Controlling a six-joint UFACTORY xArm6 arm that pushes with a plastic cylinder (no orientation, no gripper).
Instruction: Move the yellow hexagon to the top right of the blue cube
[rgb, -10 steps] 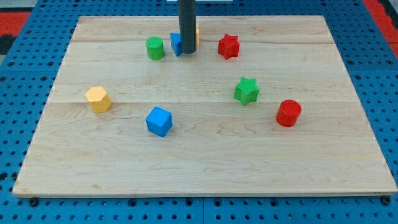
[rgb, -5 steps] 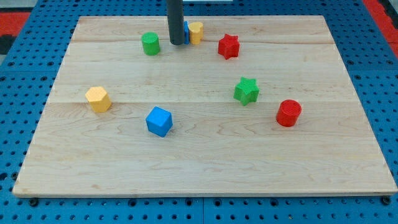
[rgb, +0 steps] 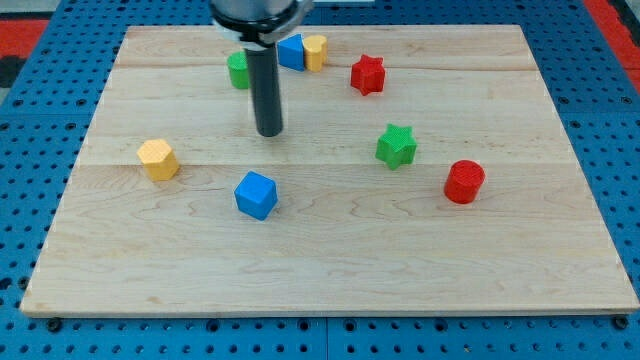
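The yellow hexagon (rgb: 158, 159) lies at the board's left, to the upper left of the blue cube (rgb: 256, 195). My tip (rgb: 268, 132) rests on the board above the blue cube and to the right of the yellow hexagon, touching neither. The rod partly hides a green cylinder (rgb: 237, 69) near the view's top.
A second blue block (rgb: 291, 51) and a yellow block (rgb: 316, 51) sit together at the top. A red star (rgb: 368, 74) is to their right. A green star (rgb: 396, 146) and a red cylinder (rgb: 464, 181) lie at the right. The wooden board (rgb: 330, 280) sits on a blue pegboard.
My tip has moved from the top blocks down toward the view's bottom and slightly left, into the board's middle. The top blue block and green cylinder were nudged up earlier.
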